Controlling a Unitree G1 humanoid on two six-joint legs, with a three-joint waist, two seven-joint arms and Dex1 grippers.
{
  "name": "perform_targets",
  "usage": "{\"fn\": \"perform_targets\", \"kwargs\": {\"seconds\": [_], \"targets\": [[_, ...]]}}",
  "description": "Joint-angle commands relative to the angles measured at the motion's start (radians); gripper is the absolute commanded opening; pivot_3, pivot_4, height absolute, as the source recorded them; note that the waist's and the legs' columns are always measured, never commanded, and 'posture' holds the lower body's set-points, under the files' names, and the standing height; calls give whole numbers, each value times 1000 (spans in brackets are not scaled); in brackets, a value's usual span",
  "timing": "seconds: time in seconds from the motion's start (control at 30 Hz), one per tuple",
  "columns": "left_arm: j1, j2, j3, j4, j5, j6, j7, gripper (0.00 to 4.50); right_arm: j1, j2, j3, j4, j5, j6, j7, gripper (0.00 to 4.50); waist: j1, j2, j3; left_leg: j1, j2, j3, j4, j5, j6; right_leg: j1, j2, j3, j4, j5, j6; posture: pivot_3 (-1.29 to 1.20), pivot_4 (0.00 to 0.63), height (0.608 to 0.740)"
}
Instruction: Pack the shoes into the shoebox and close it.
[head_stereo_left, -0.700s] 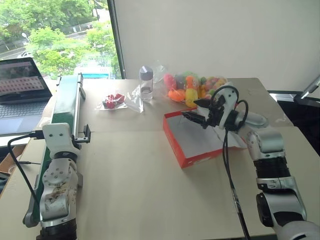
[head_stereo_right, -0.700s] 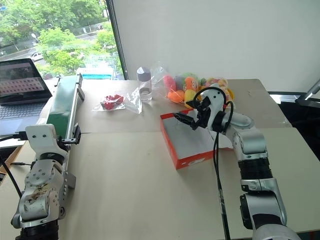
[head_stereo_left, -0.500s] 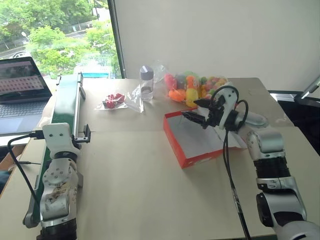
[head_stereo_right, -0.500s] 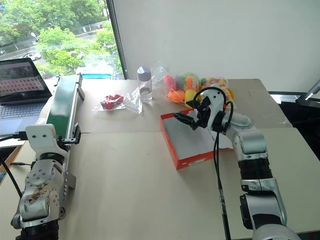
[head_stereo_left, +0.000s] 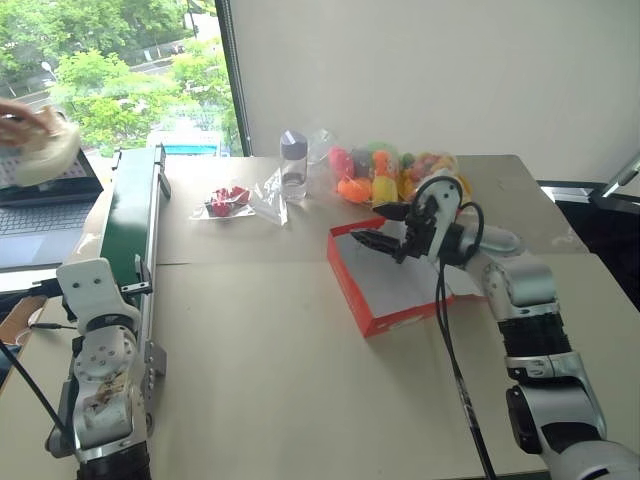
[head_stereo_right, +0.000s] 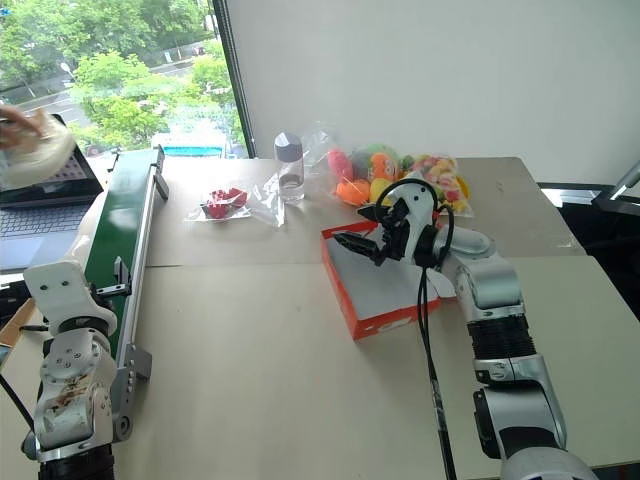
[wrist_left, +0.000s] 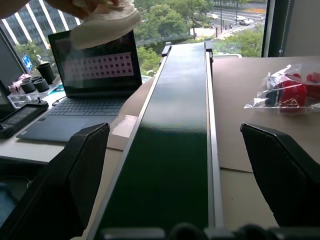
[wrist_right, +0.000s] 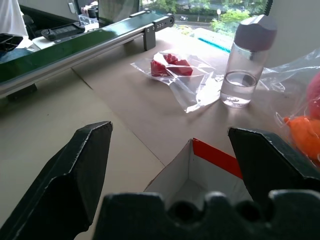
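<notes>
A person's hand (head_stereo_left: 22, 124) holds a shoe (head_stereo_left: 45, 152) beyond the conveyor (head_stereo_left: 130, 215), nearer the left gripper (wrist_left: 187, 165) (both grippers wide open, empty); right gripper (head_stereo_left: 385, 228) hovers over the shoebox (head_stereo_left: 352, 290).

Shoebox (head_stereo_left: 385, 285) frame centre-right; bottle (head_stereo_left: 292, 165) above-left of it; conveyor (head_stereo_left: 132, 215) left; laptop (head_stereo_left: 40, 205) far left.

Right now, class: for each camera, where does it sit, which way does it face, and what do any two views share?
Head stereo pair: looks forward and down over the table; both arms show, right gripper open over the shoebox.
Left wrist: looks along the green conveyor toward laptop; own fingers open; a person's hand holds a shoe.
Right wrist: looks over the shoebox corner toward bottle.
Shared: red bagged toy.
</notes>
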Motion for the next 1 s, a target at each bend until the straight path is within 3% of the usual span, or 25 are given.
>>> {"fn": "perform_targets", "kwargs": {"seconds": [0.03,0.6,1.0], "targets": [[-9,-3,7,-36,-14,-3,-1,4500,-62,24,-7,-46,44,23,21,4410,0,0,0,0,0,0,0,0,0,0,0,0,0,0,0,0,150,740],[-99,14,-27,70,0,-25,-5,4500,-122,123,52,-14,-23,-23,-22,4410,0,0,0,-7,0,-1,0,0,1,-6,-1,-3,0,4,-7,0,150,740],[-273,160,91,233,-80,26,-38,4500,-102,100,88,-71,-24,-1,10,4410,-1,0,0,-8,0,-1,0,1,2,-7,-1,-4,-1,4,-7,0,150,740]]}}
